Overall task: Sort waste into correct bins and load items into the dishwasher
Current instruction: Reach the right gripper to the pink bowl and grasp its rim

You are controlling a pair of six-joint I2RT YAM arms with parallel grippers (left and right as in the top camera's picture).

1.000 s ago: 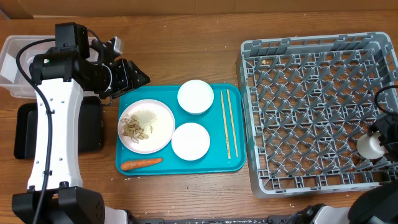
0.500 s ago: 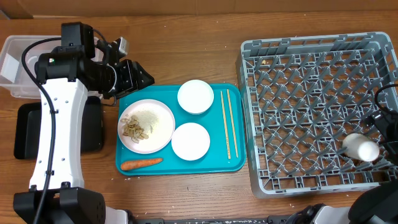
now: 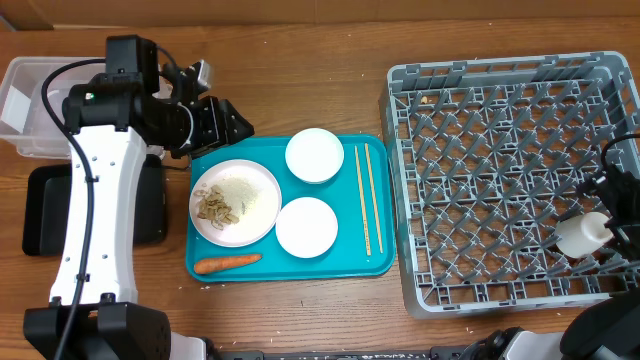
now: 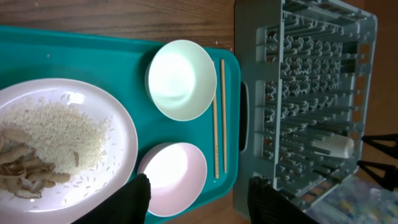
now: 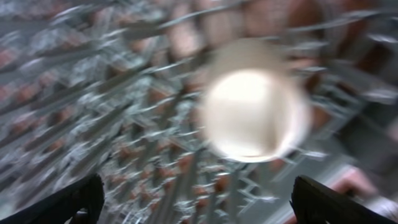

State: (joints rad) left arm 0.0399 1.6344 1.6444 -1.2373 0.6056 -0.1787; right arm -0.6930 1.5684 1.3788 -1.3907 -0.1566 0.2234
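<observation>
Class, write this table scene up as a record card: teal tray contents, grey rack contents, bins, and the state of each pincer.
Teal tray: plate with rice and scraps, far bowl, near bowl, chopsticks, carrot
Grey rack: white cup, near its right side
Bins: clear tub and black tray, left of the teal tray
Left pincer: open, empty
Right pincer: open, cup not gripped

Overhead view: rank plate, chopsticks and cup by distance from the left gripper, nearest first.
From the left gripper:
1. Plate, on the left side of the teal tray, right next to the gripper.
2. Chopsticks, along the tray's right edge.
3. Cup, far right, in the near right part of the grey rack.
</observation>
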